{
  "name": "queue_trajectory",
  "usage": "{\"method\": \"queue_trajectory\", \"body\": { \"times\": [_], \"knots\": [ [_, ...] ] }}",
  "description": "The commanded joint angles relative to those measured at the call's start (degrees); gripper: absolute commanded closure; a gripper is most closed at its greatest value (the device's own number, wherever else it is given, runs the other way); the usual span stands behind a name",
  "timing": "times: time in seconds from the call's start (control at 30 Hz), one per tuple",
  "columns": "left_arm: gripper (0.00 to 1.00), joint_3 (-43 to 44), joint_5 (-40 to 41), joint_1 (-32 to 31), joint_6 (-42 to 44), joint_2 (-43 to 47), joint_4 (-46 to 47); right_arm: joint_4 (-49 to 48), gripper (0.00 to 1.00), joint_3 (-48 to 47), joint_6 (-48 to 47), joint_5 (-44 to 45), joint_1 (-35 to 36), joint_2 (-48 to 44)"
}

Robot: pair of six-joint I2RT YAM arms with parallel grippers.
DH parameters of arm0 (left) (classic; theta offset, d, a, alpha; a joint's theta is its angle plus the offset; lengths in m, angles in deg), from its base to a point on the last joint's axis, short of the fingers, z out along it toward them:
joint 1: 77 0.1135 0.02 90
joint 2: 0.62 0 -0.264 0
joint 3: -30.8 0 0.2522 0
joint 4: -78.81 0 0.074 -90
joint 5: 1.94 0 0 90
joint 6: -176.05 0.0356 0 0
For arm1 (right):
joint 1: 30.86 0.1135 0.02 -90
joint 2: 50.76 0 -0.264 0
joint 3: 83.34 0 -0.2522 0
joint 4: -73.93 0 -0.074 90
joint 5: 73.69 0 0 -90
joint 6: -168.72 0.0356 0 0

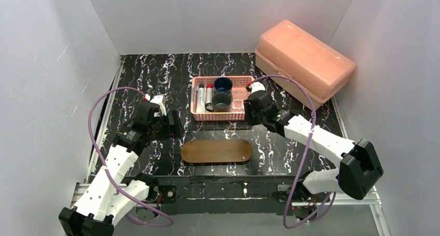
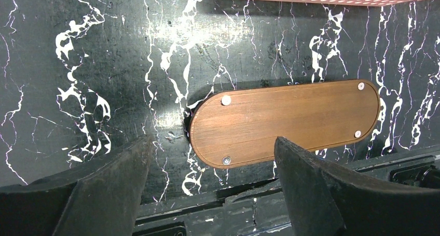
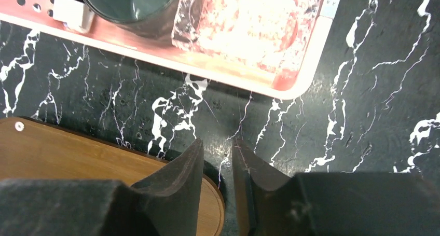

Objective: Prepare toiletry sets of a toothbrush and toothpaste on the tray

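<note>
tray: brown oval board (image 1: 216,151) lies flat on the bench (image 1: 150,75), centred near the arms; nothing stands on it, so 0 sets look started.
basket: pink mesh basket (image 1: 220,115) sits just behind the tray, not touching it; it holds all the stock.
cups: grey-green cup (image 1: 221,101), blue mug (image 1: 223,84) behind it, clear glass (image 1: 238,97) to their right, all 3 inside the basket.
slim white items: these (image 1: 200,97) lie along the basket's left side; toothbrush versus toothpaste cannot be told apart.
left end effector: this one (image 2: 212,141) has fingers spread wide, nothing between them; it hovers behind and just left of the tray's left end, probably placed to steady or receive.
right end effector: this one (image 3: 217,145) has fingers a narrow gap apart, empty; it hangs by the basket's near right corner, probably heading for the slim items.
</note>
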Motion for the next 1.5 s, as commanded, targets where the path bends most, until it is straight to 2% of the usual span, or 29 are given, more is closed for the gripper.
{"method": "queue_trajectory", "body": {
  "times": [0.0,0.23,0.53,0.93,1.17,1.2,1.23,1.47],
  "knots": [
    [0.13,-0.4,0.6,-0.3,0.4,1.1,-1.0,2.9,0.62,-6.7,-2.4,1.6,0.3,2.0],
    [0.12,2.2,-1.2,-0.3,1.3,1.6,-3.3,5.0,0.53,-15.8,-4.0,1.0,0.7,6.8],
    [0.09,-0.8,-5.2,-0.3,1.6,2.9,-3.4,6.1,0.47,-25.3,-4.7,0.7,3.5,15.4],
    [0.08,-2.8,-7.1,-0.3,1.8,4.3,-1.5,7.8,0.45,-37.6,-8.5,-1.7,5.8,29.5],
    [0.07,-2.9,-6.8,-0.3,1.7,4.7,-1.5,9.5,0.46,-41.5,-11.2,-2.4,5.8,34.6],
    [0.07,-2.9,-6.8,-0.3,1.8,4.6,-1.5,9.5,0.37,-41.5,-11.4,-2.5,5.8,35.1],
    [0.07,-2.9,-6.8,-0.3,1.8,4.6,-1.5,9.0,0.45,-41.4,-11.8,-2.7,5.8,35.5],
    [0.07,-3.0,-6.8,-0.2,1.7,4.7,-1.5,10.1,0.49,-44.5,-14.7,-4.6,5.8,39.7]
  ]
}}
